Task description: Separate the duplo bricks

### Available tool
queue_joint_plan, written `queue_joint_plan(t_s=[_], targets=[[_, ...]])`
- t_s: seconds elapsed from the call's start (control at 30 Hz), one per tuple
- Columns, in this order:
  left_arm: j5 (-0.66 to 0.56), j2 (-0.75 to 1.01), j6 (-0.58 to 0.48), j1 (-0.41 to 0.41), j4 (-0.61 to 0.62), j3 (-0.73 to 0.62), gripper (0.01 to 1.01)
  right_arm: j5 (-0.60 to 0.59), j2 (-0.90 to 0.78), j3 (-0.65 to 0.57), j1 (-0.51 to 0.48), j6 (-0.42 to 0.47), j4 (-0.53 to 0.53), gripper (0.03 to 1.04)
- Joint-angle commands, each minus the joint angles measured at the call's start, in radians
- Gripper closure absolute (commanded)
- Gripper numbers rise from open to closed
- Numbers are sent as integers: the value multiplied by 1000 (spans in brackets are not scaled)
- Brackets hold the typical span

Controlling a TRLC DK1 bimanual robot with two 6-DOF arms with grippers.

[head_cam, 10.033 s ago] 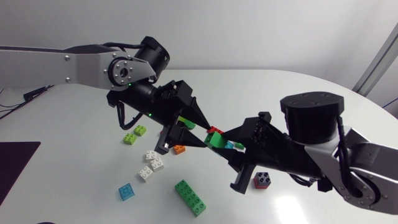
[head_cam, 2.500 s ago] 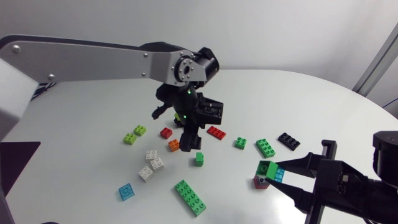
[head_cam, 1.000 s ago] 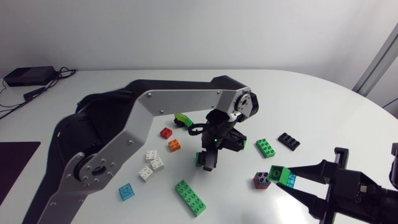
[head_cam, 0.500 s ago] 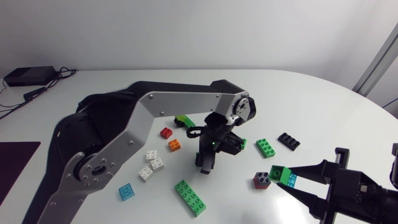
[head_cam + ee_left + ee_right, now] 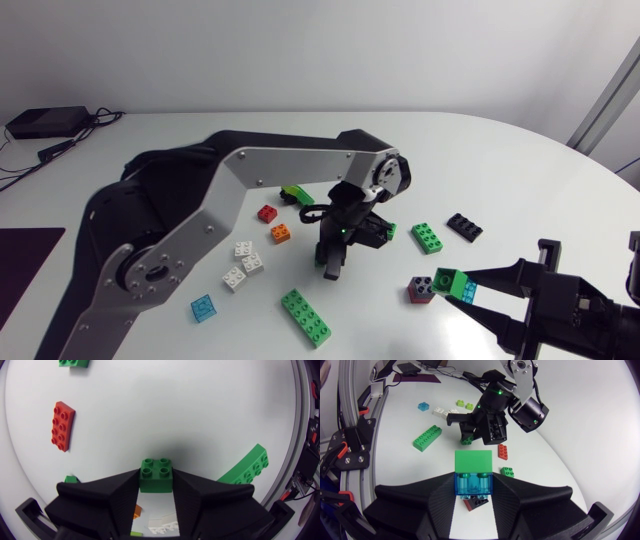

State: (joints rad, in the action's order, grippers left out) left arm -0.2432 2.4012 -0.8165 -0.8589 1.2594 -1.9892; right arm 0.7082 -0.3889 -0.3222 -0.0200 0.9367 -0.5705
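A: Where do we have the bricks just now?
B: Our left pincer point(image 5: 156, 479) stands over the middle of the bench point(image 5: 480, 170). It is closed on a small green brick point(image 5: 156, 470), one finger on each side, close to the bench top.
A: And our right pincer point(image 5: 474, 491)?
B: It grips a clear blue brick point(image 5: 474, 485) with a green brick point(image 5: 474, 461) stuck on top, at the right side of the bench, near a red and dark brick point(image 5: 421, 290) that lies there.
A: What lies loose around us?
B: We see a long green brick point(image 5: 306, 317), a blue tile point(image 5: 203, 308), white bricks point(image 5: 248, 257), an orange brick point(image 5: 283, 233), a red plate point(image 5: 62, 425) and a black plate point(image 5: 464, 226)
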Motion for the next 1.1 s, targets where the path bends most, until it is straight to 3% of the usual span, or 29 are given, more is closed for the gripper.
queue_joint_plan(t_s=[0.0, 0.17, 0.37, 0.53, 0.8, 1.07], targets=[[8, -5, 25, 20, -28, 29, 798, 13, -2, 23, -9, 27, -12, 795], [113, -83, 20, 46, -69, 66, 802, 16, -2, 23, -9, 27, -14, 795], [469, -186, 23, 104, -149, 89, 803, 16, -8, 17, -6, 20, -14, 795], [664, -255, 57, 110, -345, 242, 803, 16, -8, 14, -3, 11, -14, 795], [722, -175, 143, 78, -519, 309, 813, 16, -2, 0, -6, -16, -19, 795], [691, -139, 226, 83, -560, 279, 831, 17, 2, -15, 0, -42, -20, 795]])
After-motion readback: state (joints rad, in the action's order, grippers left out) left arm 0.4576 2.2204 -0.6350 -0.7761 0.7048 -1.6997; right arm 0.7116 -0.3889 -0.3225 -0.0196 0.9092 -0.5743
